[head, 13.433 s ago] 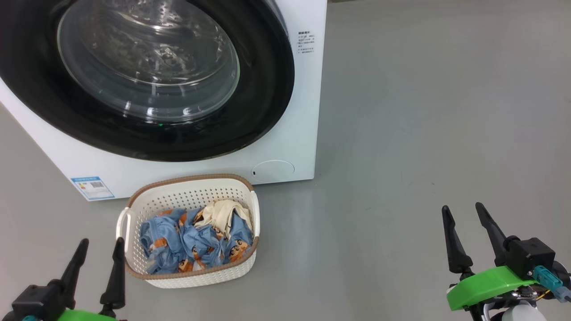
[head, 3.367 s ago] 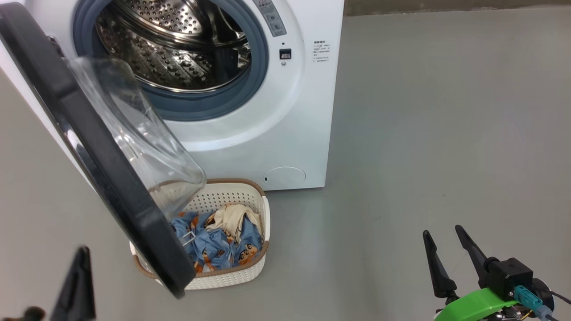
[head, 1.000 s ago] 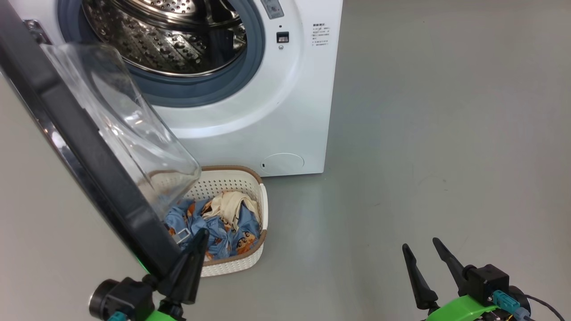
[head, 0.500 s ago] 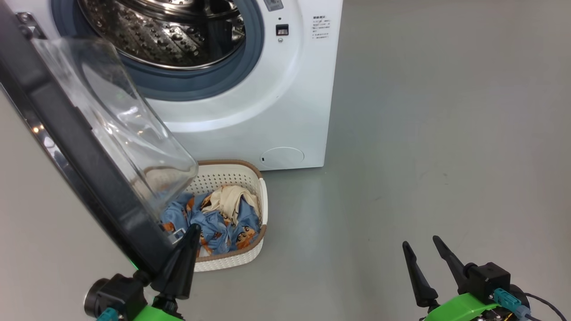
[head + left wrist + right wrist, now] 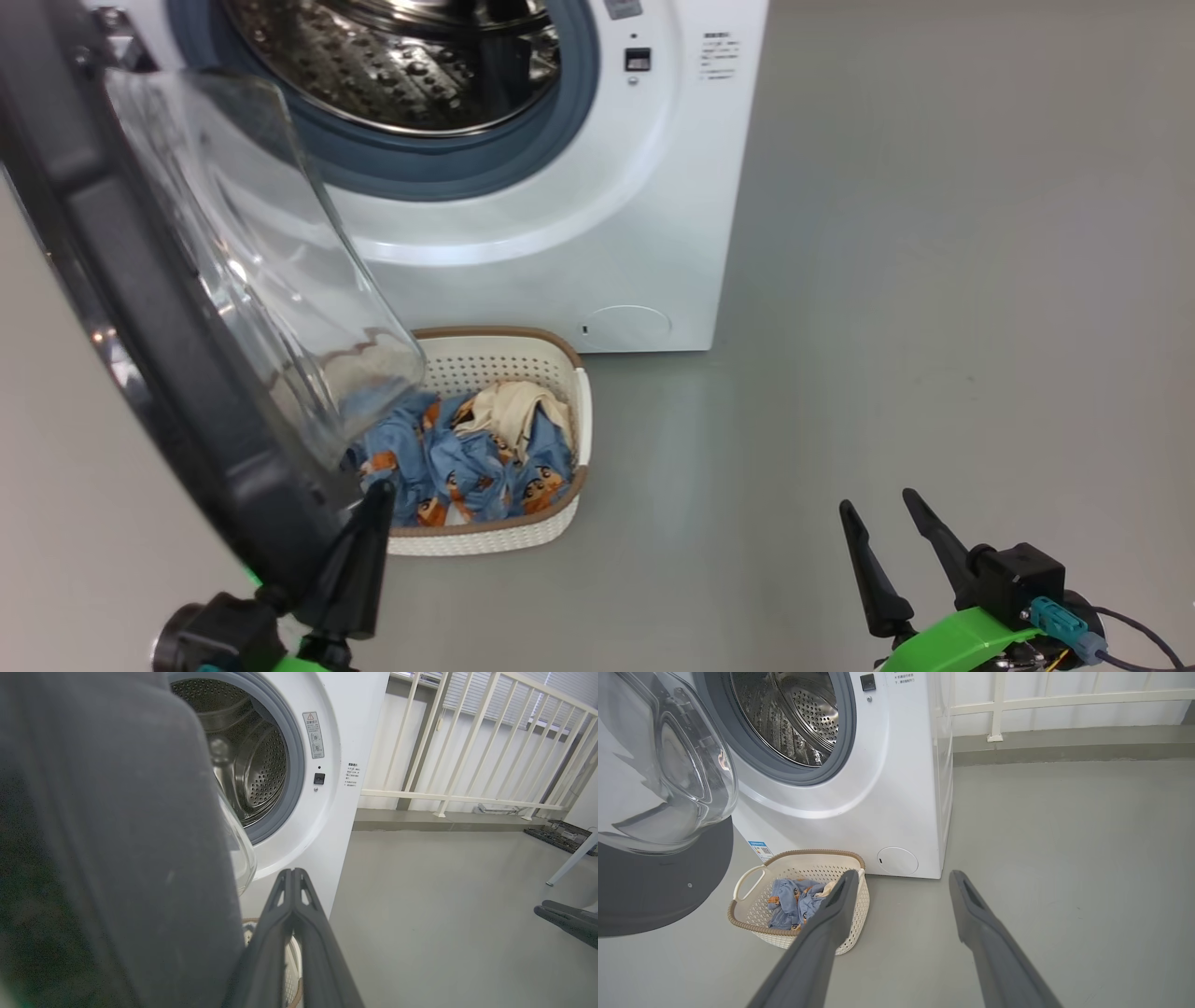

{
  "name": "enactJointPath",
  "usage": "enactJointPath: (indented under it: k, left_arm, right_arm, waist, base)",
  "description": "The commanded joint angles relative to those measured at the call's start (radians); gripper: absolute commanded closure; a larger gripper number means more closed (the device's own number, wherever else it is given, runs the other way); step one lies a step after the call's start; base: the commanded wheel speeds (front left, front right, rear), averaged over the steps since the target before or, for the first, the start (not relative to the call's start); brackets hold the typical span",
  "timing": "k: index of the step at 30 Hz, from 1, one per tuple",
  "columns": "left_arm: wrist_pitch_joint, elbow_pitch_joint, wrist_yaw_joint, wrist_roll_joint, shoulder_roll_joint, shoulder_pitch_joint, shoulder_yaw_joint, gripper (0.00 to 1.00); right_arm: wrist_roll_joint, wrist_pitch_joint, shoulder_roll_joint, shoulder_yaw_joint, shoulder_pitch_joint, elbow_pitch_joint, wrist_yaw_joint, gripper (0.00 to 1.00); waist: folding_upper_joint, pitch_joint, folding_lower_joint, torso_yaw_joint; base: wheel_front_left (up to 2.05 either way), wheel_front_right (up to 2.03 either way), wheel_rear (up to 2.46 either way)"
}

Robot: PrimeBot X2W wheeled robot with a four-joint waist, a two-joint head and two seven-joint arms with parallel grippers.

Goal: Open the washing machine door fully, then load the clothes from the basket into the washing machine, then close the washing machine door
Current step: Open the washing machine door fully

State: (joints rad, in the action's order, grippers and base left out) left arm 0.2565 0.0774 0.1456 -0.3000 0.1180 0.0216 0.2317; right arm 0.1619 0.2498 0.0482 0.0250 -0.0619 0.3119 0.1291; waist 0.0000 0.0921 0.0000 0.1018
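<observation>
Door (image 5: 112, 308) open, perhaps not fully; clothes (image 5: 467, 462) lie unloaded in basket (image 5: 476, 539); left gripper (image 5: 373, 504) pinched together at door edge, right gripper (image 5: 876, 504) wide, empty.

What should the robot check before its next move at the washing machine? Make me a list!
1. Washing machine door swung all the way open: not ok, it juts out toward the robot.
2. Left fingers shut for pushing: ok, they sit beside the door's lower edge.
3. Right fingers open and empty: ok.
4. Clothes waiting in the basket: ok, blue pieces and a cream one.
5. Drum empty: ok, as far as it shows.
</observation>
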Motion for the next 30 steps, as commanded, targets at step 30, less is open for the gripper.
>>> enactJointPath:
  k: [30]
  left_arm:
    - [0.005, 0.206, -0.072, 0.030, -0.007, 0.074, -0.563, 1.00]
  right_arm:
    - [0.000, 0.012, 0.002, 0.030, -0.031, -0.001, 0.002, 0.00]
  waist:
    - [0.0000, -0.013, 0.0000, 0.069]
  base:
    - [0.00, 0.00, 0.00]
